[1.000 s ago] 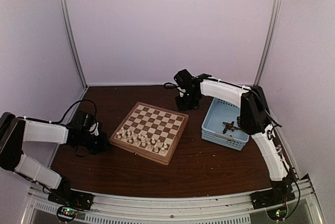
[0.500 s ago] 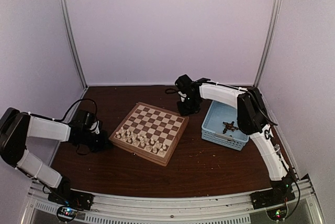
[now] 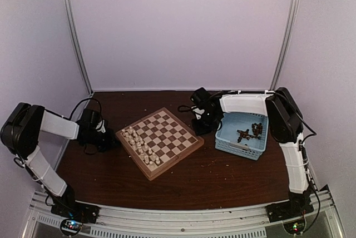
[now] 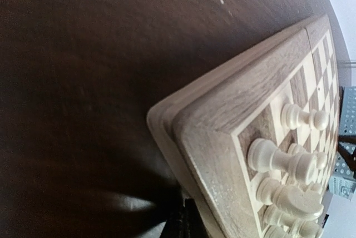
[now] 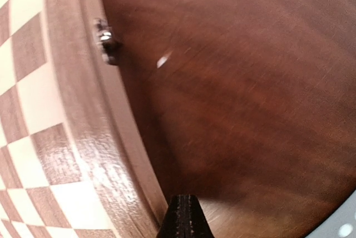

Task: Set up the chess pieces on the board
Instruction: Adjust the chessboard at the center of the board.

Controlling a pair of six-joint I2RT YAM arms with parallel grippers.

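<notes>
Looking down from the top camera, I see the square wooden chessboard (image 3: 167, 138), checkered light and dark brown, lying corner-on in the middle of the dark brown surface (image 3: 222, 177). The tiny cream chessmen (image 3: 140, 144) of turned wood stand in two rows along its left side. The dark brown chessmen (image 3: 247, 133) lie jumbled in the light blue lattice plastic basket (image 3: 236, 150) to the right, a narrow gap from the board. My left gripper (image 3: 109, 140) sits low at the board's left corner and my right gripper (image 3: 200, 127) at its right corner. Both have their fingers pressed together and pinch nothing. In the right wrist view the closed fingertips (image 5: 173, 221) are just beside the board's rim, near a small metal catch (image 5: 107, 40).

I judge the pieces to be light, hard and smooth, with rounded heads that would slip from a pinch taken too high and narrow bases that tip at a nudge. I would take each by its waist, just above the base, with a gentle squeeze. Those in the basket lie across one another, so I would single one out first. The board looks stiff and likely to slide when pushed.
</notes>
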